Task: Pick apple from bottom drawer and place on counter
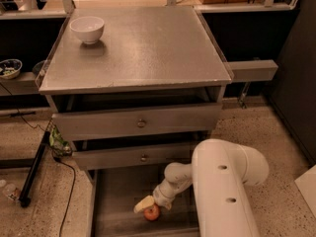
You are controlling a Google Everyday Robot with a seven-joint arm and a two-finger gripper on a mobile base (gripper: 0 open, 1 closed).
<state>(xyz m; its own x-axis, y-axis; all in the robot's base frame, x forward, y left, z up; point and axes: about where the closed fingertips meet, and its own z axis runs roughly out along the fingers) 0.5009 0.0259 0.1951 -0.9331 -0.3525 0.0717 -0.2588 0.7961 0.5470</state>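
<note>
The bottom drawer (118, 201) is pulled out at the foot of the cabinet, its flat grey floor showing. A small red-orange apple (152, 213) lies on that floor near the front. My gripper (147, 206) reaches down into the drawer from the white arm on the right and sits right on the apple's upper left side, covering part of it. The counter (148, 48) is the broad grey metal top above, far from the gripper.
A white bowl (87, 29) stands on the counter's back left corner. Two knobbed drawers (141, 124) sit partly open above the bottom one. A narrow grey ledge (252, 70) juts out on the right. Cables and a black stand leg (34, 169) lie on the floor to the left.
</note>
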